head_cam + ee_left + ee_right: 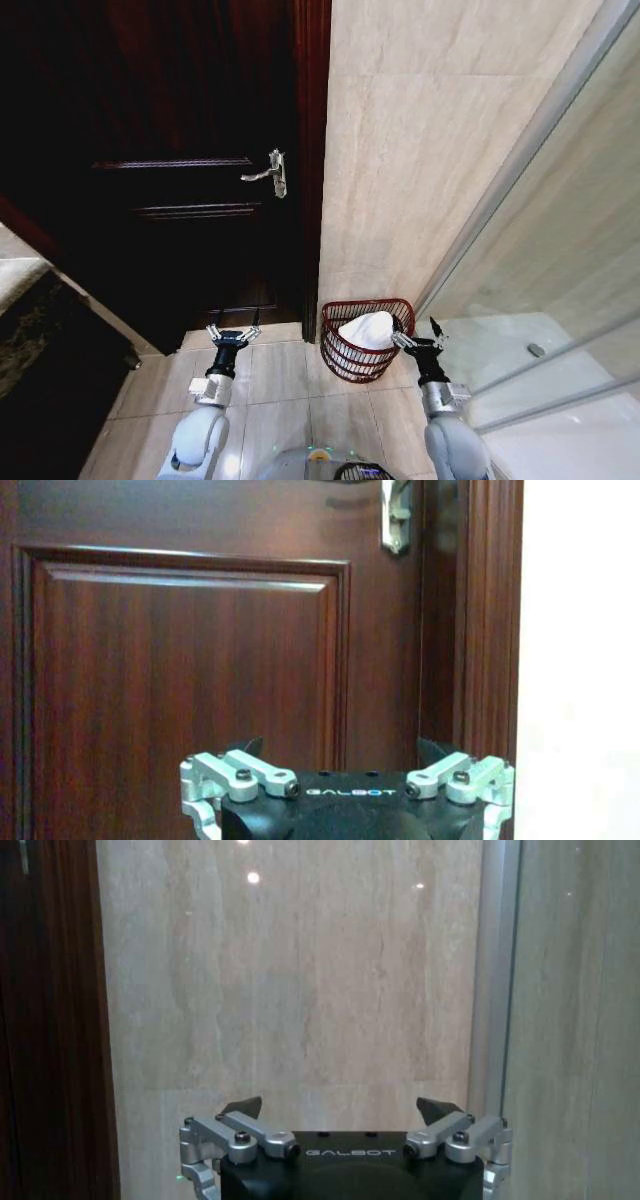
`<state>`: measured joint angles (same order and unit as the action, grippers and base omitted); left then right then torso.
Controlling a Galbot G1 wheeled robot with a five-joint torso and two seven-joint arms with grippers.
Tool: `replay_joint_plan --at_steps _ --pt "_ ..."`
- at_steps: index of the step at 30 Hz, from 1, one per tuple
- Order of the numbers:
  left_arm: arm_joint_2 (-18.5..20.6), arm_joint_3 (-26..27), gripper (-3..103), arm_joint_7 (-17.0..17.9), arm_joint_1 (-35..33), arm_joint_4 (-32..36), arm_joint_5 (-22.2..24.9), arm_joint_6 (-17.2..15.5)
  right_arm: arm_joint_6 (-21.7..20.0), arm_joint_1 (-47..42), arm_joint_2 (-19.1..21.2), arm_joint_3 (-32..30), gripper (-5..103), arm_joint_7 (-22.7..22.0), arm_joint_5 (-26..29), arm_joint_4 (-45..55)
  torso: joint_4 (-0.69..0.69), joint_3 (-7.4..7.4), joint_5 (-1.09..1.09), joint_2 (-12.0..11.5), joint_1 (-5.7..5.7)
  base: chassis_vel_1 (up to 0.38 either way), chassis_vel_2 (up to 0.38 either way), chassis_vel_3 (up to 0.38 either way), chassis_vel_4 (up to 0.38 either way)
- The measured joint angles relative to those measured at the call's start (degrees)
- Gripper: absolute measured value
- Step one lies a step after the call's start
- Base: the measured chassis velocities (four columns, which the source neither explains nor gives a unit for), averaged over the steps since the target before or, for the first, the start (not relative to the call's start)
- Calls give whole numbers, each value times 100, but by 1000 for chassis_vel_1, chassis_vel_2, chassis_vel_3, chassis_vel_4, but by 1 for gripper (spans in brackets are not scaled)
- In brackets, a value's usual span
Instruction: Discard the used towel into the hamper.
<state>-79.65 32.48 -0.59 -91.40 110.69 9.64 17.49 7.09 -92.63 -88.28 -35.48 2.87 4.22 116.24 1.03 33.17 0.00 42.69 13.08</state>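
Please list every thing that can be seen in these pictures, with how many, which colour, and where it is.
hamper: one, reddish-brown open weave, on the floor at the foot of the beige wall, between door and glass panel.
towel: one, white, lying inside the hamper, heaped above its rim.
door: one, dark brown wood with panels, closed, ahead on the left.
door handle: one, silver metal, at the door's right edge.
wall: one, beige stone tiles, right of the door.
glass panel: one, clear with a metal frame, on the right.
floor: beige tiles, under the hamper.
left gripper: one, silver and black, open, empty, facing the door.
right gripper: one, silver and black, open, empty, beside the hamper's right rim.
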Motion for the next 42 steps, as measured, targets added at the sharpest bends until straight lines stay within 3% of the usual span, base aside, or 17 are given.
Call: replay_joint_plan --at_steps 21,42 --pt "307 29 100 5 156 -198 85 17 -21 -215 -43 116 100 10 -111 18 -1 -321 0 -565 -242 0 0 0 0" --pt "192 73 100 108 38 -43 -109 64 14 -341 17 97 100 7 -123 153 -1 -618 1 -1077 -457 29 -40 -33 32"
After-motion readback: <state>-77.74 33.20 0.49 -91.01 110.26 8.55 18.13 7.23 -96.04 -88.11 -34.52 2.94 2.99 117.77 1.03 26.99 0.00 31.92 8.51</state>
